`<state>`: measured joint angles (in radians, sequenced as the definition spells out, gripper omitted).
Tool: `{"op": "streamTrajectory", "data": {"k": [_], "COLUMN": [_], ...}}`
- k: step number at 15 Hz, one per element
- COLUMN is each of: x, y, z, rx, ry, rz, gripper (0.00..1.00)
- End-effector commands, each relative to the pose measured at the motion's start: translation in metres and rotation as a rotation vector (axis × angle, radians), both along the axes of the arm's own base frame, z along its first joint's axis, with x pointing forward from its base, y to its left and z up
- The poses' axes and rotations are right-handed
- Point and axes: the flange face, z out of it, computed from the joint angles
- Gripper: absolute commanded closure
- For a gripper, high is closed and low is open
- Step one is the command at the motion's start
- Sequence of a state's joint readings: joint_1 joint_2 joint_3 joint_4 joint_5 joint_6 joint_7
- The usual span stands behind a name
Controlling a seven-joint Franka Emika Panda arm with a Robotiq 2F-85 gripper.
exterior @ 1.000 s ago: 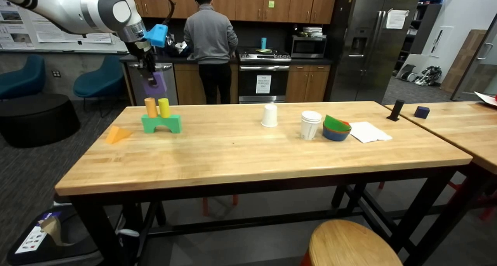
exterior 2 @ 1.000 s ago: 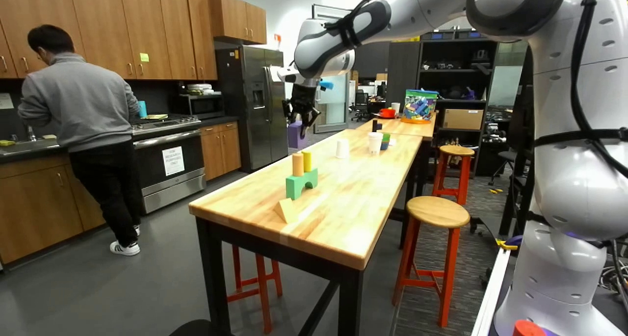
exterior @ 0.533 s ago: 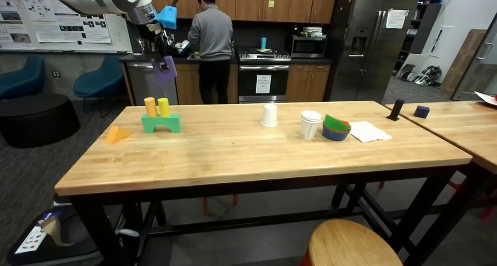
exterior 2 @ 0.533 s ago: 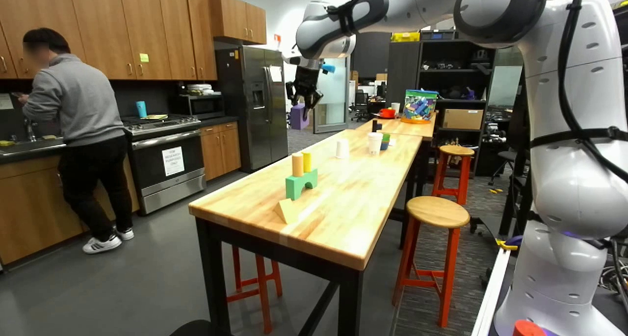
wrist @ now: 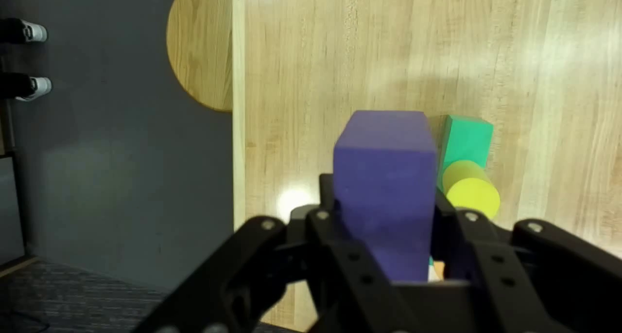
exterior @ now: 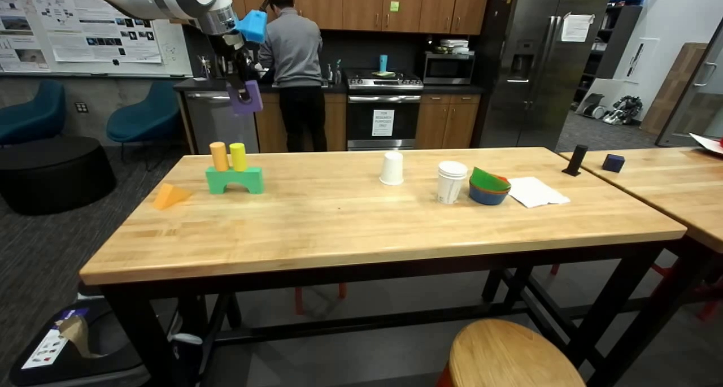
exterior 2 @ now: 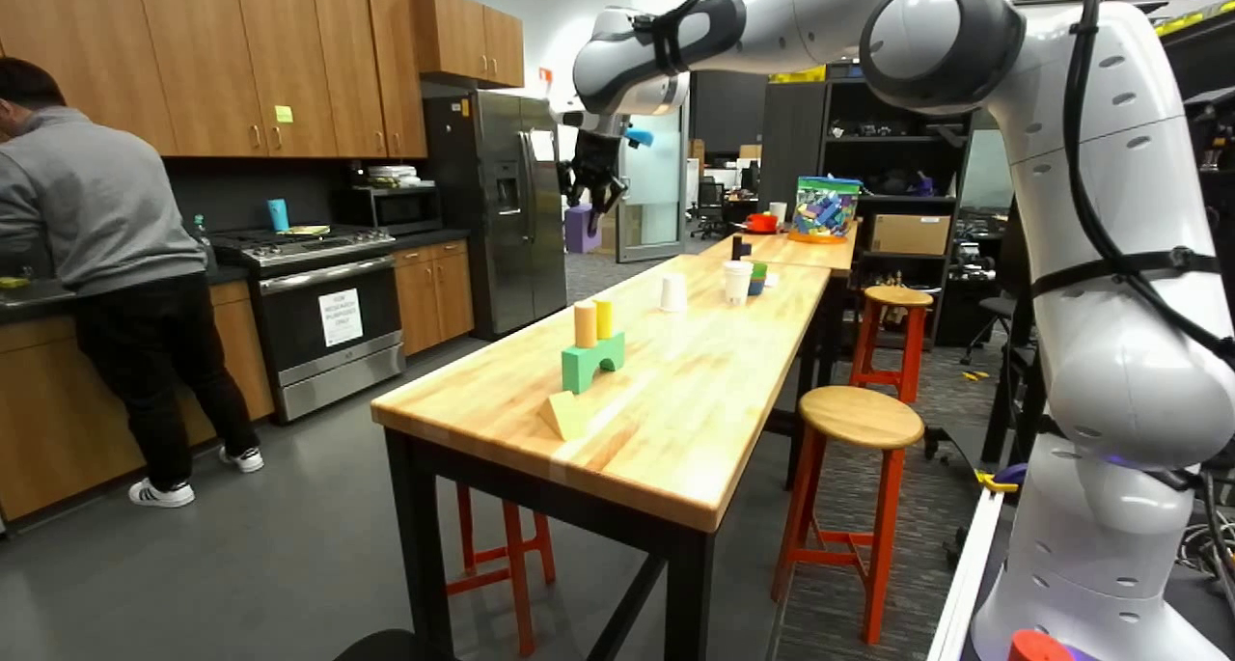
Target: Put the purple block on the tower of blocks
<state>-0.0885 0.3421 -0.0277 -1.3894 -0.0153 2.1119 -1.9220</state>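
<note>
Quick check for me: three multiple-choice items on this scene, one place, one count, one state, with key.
1. Where is the orange wedge?
A) On a stool
B) In the bowls
C) On the tabletop

2. How many pieces stand on the green arch block?
A) Two
B) One
C) Four

3. What is the gripper doing?
A) Hanging open
B) Gripping the purple block
C) Gripping a white cup

1 C: both exterior views show it lying there.
2 A: both exterior views show an orange cylinder and a yellow cylinder.
3 B: the wrist view shows the purple block pinched from both sides.
</note>
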Motion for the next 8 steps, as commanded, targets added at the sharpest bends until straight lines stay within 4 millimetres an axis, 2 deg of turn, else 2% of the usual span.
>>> {"op": "streamTrajectory", "data": {"k": [1, 8], "x": [0.0098, 0.0125], "y": [-0.0016, 0.0008], "z": [0.0050, 0.0101], "rx": [0.019, 0.031], "ry": [-0.005, -0.029], "rz": [-0.040, -0.100], "gripper": [0.84, 0.84]}}
